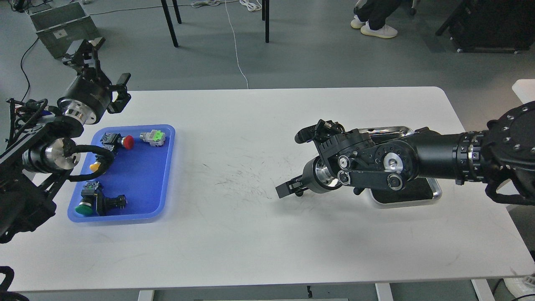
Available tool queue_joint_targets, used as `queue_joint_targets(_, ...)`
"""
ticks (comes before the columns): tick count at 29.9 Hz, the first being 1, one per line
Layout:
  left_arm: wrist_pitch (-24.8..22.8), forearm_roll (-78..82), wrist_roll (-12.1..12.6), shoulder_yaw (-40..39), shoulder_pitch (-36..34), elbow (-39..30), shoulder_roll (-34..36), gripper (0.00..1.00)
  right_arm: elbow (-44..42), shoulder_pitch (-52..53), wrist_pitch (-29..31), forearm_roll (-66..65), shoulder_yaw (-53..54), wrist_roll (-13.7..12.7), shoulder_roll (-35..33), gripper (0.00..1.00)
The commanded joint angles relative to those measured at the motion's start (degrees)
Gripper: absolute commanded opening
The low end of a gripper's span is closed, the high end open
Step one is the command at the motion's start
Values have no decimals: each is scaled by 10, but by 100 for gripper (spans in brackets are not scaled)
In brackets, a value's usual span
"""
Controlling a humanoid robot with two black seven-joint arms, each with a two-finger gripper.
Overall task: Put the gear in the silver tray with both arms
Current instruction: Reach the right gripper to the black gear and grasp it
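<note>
Left end effector [102,73]: fingers apart, empty, raised just beyond the blue tray [165,175]. Right end effector [288,189]: finger state cannot be determined; low over the worktop [250,234]. Silver tray [434,194] lies to the right of it, under the right arm.

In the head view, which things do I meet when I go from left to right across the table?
Left hand → blue tray holding small parts → bare white table → right hand → silver tray, partly under the right arm.
</note>
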Motion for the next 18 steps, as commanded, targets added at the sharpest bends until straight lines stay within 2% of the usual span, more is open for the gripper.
queue_joint_targets(1, 0, 0, 1, 0, -1, -1, 1, 98, 0, 0, 0, 0, -1, 0, 0, 94)
queue_joint_targets(15, 0, 0, 0, 0, -1, -1, 1, 98, 0, -1, 1, -1, -10, 1, 3, 84)
queue_joint_targets(18, 0, 0, 1, 0, -1, -1, 1, 98, 0, 0, 1, -1, -11, 1, 4, 79)
